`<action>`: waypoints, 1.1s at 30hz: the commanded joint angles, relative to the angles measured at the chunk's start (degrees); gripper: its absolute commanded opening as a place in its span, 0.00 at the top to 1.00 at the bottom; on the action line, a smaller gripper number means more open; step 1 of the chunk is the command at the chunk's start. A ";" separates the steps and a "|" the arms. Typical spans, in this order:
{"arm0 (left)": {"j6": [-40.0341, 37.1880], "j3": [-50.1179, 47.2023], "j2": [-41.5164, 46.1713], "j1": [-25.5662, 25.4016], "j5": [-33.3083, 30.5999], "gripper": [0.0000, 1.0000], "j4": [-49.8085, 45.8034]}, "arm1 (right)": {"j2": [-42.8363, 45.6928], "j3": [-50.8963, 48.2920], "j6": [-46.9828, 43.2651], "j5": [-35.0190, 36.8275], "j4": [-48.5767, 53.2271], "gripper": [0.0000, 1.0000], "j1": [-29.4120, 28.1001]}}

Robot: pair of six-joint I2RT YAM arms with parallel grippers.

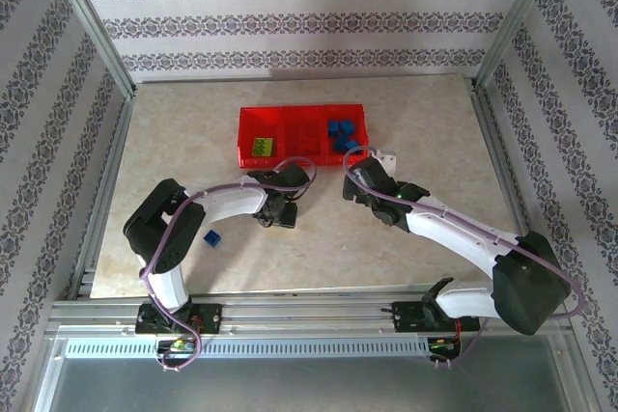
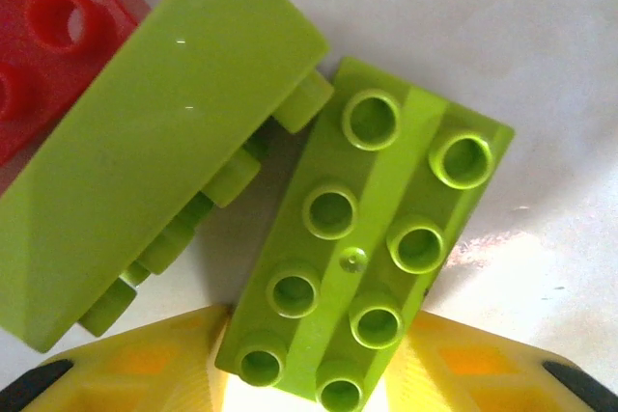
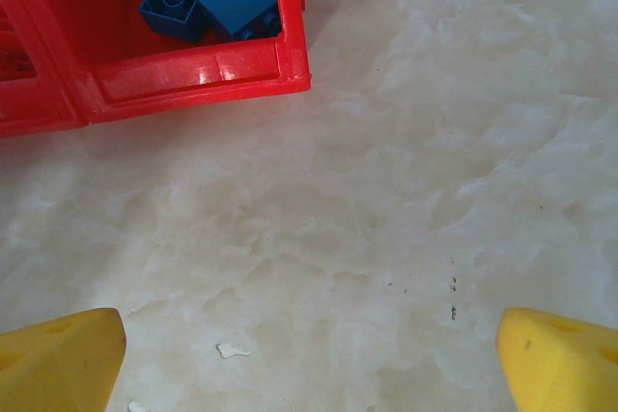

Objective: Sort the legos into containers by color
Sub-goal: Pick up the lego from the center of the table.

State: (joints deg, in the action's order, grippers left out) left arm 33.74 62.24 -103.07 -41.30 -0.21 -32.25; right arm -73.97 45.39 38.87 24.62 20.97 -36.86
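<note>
Our left end effector (image 2: 315, 340) straddles a lime green studded plastic brick (image 2: 379, 209), grip unclear to us; right end effector (image 3: 309, 340) gapes.

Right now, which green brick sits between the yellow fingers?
The green brick with studs facing up. The other green brick lies tipped on its side beside it, studs pointing sideways, outside the fingers.
</note>
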 commanded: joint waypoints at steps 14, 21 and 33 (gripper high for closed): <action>-1.17 3.45 -2.66 -1.77 -1.55 0.47 5.27 | 0.32 0.38 0.06 0.84 0.19 0.02 0.85; -2.50 6.48 -3.15 -1.77 -4.49 0.47 2.26 | 0.50 0.41 -0.11 0.78 0.21 0.02 0.98; -1.99 6.34 -4.77 -1.77 -3.27 0.50 1.84 | 0.77 -0.01 0.06 0.64 0.28 0.02 1.35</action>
State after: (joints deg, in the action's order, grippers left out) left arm 31.99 68.84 -106.48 -42.33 -3.44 -30.63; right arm -73.97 45.39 38.85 24.60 20.91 -36.10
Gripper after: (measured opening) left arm 0.497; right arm 0.983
